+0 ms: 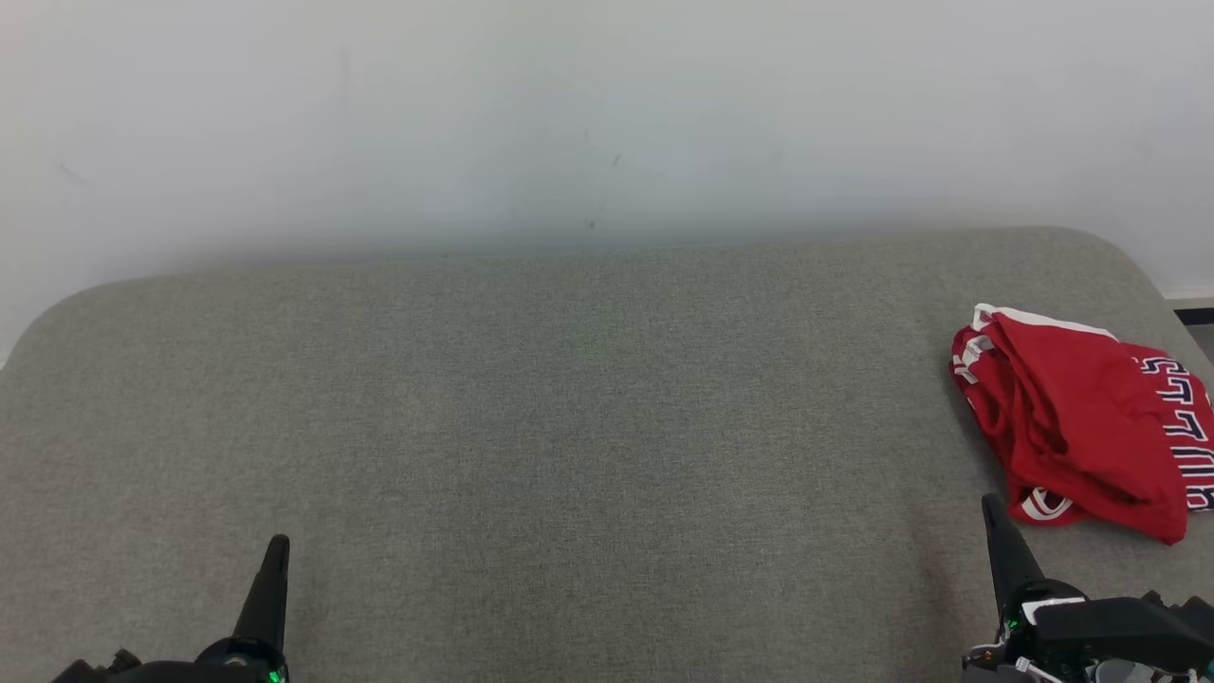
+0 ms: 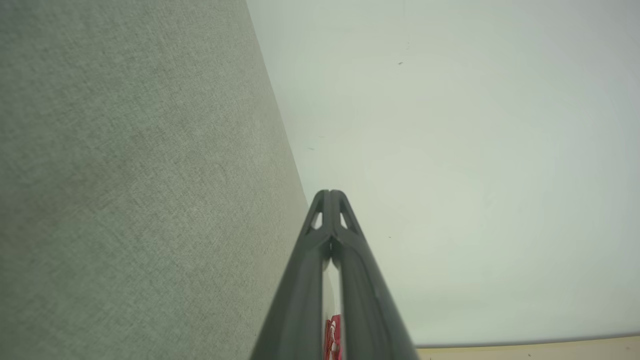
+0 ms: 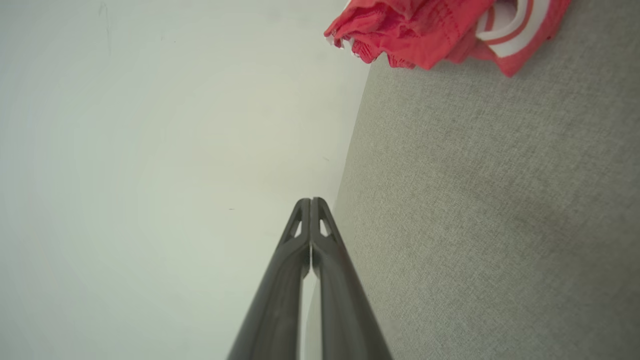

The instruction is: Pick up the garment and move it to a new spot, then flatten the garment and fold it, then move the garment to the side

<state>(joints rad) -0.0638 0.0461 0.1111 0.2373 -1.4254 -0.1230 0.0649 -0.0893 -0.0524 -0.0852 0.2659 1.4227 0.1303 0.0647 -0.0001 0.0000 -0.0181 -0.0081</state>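
The garment [image 1: 1081, 427] is a red jersey with white trim and dark lettering, lying crumpled at the far right of the grey fabric surface [image 1: 569, 427]. In the right wrist view the garment [image 3: 440, 30] lies at the top edge, and a red sliver of the garment [image 2: 332, 335] peeps between the fingers in the left wrist view. My right gripper [image 1: 991, 503] [image 3: 311, 201] is shut and empty, just in front of the garment's near left corner without touching it. My left gripper [image 1: 278, 543] [image 2: 330, 192] is shut and empty at the lower left, far from the garment.
A pale wall [image 1: 607, 114] rises right behind the cushioned surface, whose back corners are rounded. The garment lies close to the surface's right edge, beyond which a strip of floor [image 1: 1197, 318] shows.
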